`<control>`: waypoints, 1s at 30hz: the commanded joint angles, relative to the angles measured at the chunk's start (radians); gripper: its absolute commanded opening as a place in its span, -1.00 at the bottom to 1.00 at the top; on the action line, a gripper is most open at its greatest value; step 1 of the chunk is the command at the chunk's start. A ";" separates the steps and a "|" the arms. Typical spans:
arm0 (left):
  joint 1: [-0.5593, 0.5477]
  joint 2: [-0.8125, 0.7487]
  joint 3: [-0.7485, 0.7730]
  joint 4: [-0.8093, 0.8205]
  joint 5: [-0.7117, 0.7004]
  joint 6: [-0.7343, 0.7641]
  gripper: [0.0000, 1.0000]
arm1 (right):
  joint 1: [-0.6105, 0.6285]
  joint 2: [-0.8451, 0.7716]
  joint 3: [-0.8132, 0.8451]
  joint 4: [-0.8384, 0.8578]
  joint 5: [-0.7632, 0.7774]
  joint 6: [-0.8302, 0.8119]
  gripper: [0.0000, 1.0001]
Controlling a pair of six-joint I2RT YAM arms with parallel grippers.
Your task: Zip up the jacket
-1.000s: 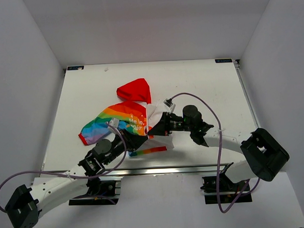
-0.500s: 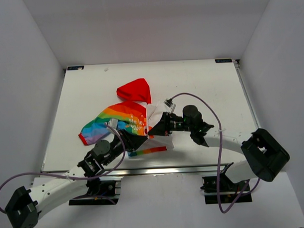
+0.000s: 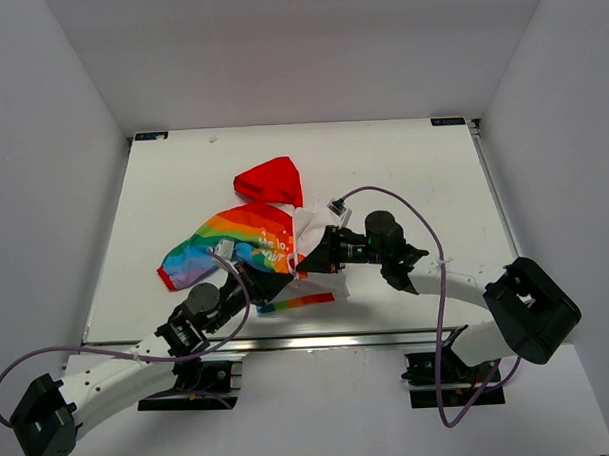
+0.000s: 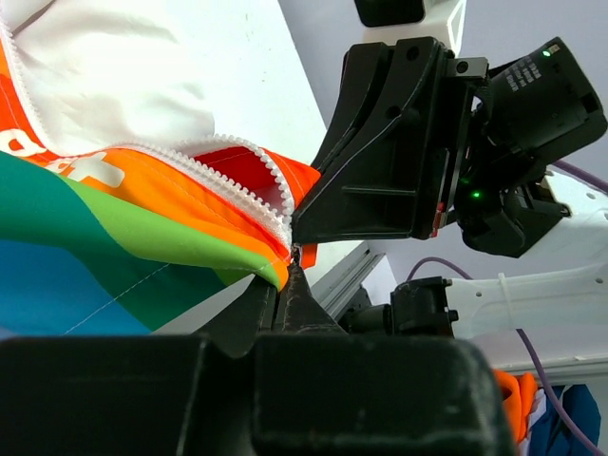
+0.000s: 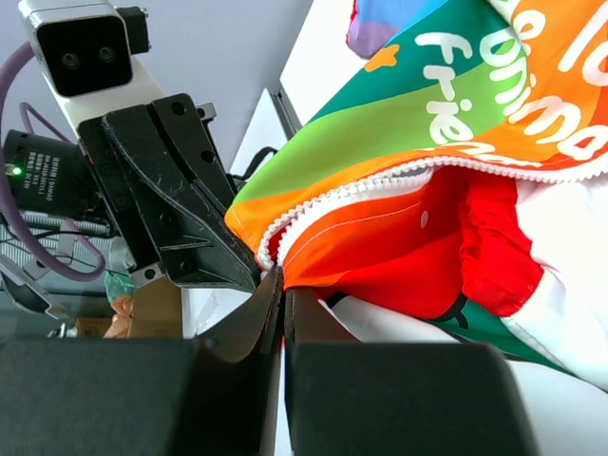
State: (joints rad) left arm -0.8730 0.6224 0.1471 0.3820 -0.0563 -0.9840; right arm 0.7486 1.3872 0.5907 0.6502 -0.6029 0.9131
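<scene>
The jacket (image 3: 255,235) lies crumpled mid-table, with its red hood (image 3: 273,179) at the back and a rainbow sleeve (image 3: 191,262) to the left. Its front is open: white zipper teeth (image 4: 237,185) run along the two orange edges and meet at the lower end. My left gripper (image 3: 284,279) is shut on the jacket at that lower zipper end (image 4: 288,271). My right gripper (image 3: 304,264) faces it tip to tip. It is shut on the jacket's other orange edge (image 5: 283,277), just beside the left fingers (image 5: 180,218).
A metal rail (image 3: 338,339) runs along the table's near edge, just below the jacket's rainbow hem (image 3: 302,302). White walls close in the table on three sides. A purple cable (image 3: 425,234) loops over the right arm.
The left jaws closed on the jacket's lower zipper end, as the left arm edged forward. The right gripper kept its hold and place.
</scene>
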 commanded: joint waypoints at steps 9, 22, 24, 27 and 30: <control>-0.003 -0.004 -0.052 0.075 0.110 0.067 -1.00 | -0.014 -0.013 0.141 -0.104 0.081 -0.049 -1.00; -0.003 0.051 -0.026 0.038 0.095 0.053 -1.00 | -0.049 -0.031 0.123 -0.126 -0.037 -0.089 -0.82; -0.003 0.075 -0.030 0.073 0.084 0.025 -1.00 | -0.048 -0.043 0.084 -0.129 -0.061 -0.115 -0.58; -0.003 0.105 -0.044 0.130 0.072 -0.019 -1.00 | -0.046 -0.071 0.038 -0.144 -0.055 -0.122 -0.33; -0.003 0.114 -0.046 0.164 0.070 -0.030 -1.00 | -0.046 -0.096 0.002 -0.147 -0.026 -0.118 -0.19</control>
State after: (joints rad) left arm -0.8700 0.7341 0.1055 0.4973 0.0029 -0.9840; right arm 0.7044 1.3334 0.6178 0.4667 -0.6464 0.8158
